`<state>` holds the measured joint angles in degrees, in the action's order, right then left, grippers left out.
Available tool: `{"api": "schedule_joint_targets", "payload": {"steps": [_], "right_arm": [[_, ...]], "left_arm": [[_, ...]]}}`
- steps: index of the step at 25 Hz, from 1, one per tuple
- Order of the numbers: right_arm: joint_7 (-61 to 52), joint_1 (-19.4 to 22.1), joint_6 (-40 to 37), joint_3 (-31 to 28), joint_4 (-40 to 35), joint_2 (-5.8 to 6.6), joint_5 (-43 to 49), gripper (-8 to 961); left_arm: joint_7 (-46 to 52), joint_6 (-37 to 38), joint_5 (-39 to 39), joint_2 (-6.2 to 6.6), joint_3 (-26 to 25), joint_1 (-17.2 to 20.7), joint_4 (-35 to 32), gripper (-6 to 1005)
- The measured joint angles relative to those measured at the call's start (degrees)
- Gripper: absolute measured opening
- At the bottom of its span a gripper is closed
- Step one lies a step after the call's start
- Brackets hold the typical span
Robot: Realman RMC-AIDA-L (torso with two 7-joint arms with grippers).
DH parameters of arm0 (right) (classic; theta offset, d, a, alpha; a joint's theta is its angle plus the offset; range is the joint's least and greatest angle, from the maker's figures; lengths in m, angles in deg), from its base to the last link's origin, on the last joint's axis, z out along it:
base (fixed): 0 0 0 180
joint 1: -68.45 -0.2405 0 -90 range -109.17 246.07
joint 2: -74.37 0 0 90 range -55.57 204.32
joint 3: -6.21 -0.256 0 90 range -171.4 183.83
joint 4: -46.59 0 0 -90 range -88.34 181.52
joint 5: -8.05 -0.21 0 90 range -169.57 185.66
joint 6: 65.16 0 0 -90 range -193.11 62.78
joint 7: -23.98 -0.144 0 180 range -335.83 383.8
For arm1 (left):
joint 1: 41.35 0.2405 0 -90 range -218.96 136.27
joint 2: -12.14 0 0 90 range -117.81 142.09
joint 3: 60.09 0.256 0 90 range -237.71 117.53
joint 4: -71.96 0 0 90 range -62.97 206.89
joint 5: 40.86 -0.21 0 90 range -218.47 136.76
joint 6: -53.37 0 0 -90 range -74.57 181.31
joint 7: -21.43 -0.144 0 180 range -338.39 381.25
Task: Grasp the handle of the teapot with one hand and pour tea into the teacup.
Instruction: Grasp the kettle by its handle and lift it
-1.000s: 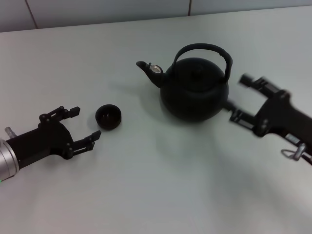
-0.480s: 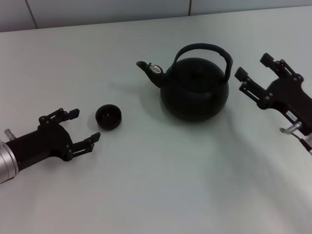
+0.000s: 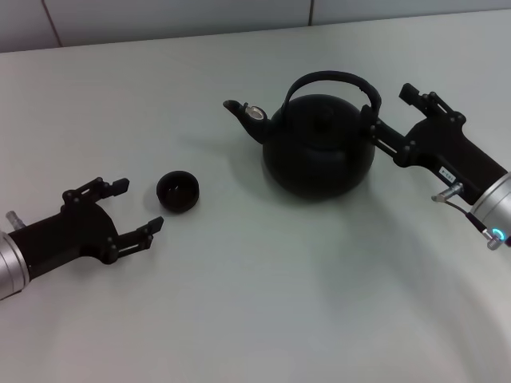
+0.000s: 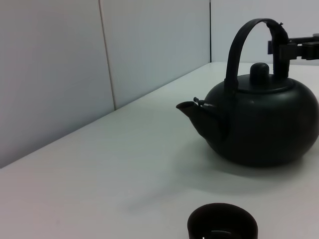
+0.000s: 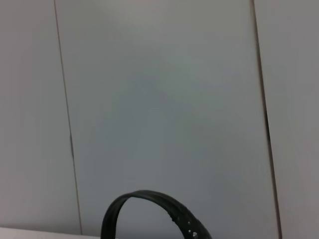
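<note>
Right gripper (image 3: 389,112) is up at the pot's right side, and we see its two fingers spread apart, one above and behind the handle's right foot, the other reaching in at the handle's right side, above the pot's shoulder; nothing is clamped between them. The handle (image 3: 331,80) stands upright in its arch over the pot (image 3: 319,148), and from the right wrist view we catch only the top of that hoop (image 5: 149,209) against the pale wall. The pot sits flat on the table (image 3: 263,279), spout (image 3: 239,110) pointing toward the robot's left. From the left wrist view we get the pot side-on (image 4: 259,124), lid knob under the arch, with the right gripper's dark links just past the handle's far side. The cup (image 3: 178,191) sits upright on the table, well apart from the pot on its spout side. Left gripper (image 3: 136,207) rests low near the cup, fingers splayed wide, holding nothing, the cup just beyond its tips.
</note>
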<state>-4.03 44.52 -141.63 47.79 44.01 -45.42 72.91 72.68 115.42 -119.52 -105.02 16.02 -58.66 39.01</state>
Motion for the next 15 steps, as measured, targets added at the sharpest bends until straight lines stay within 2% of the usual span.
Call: {"api": "schedule_joint_targets", "payload": {"steps": [5,15], "right_arm": [[0.0,-0.9,0.6,0.1,0.4,0.0,0.1,772],[-0.3,-1.5,1.9,-1.3,0.5,-0.02,0.0,709]], "left_arm": [[0.6,0.0,0.0,0.4,0.0,0.0,-0.3,822],[0.6,-0.2,0.0,0.37,0.3,0.0,-0.2,821]]}}
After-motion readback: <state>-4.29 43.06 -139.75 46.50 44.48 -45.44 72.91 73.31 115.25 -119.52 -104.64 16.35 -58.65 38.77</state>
